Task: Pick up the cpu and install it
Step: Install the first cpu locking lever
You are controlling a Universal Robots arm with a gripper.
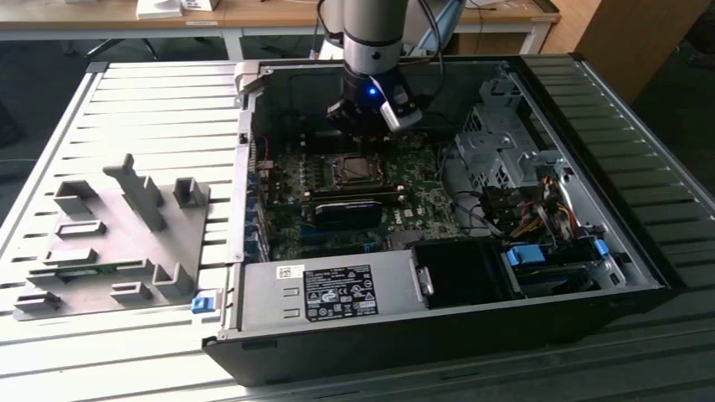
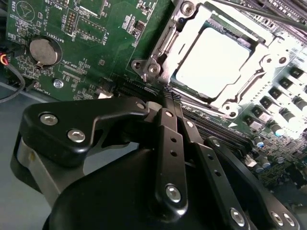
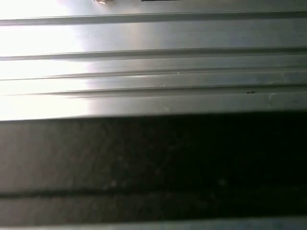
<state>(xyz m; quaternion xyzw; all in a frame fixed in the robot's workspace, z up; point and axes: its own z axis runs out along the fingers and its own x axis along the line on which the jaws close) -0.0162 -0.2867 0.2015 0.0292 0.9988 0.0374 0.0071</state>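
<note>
While the gripper (image 1: 363,134) hangs just above the motherboard (image 1: 324,209) inside the open computer case (image 1: 581,209), its jaws are shut, and nothing appears to be held. In the second wrist view the cpu (image 2: 213,60) lies flat in the socket frame (image 2: 158,57), its pale top squarely within the metal surround, which suggests it is already seated. A grey fixture (image 1: 123,239) with slotted blocks sits close beside the case on the slatted worktop (image 1: 146,109).
</note>
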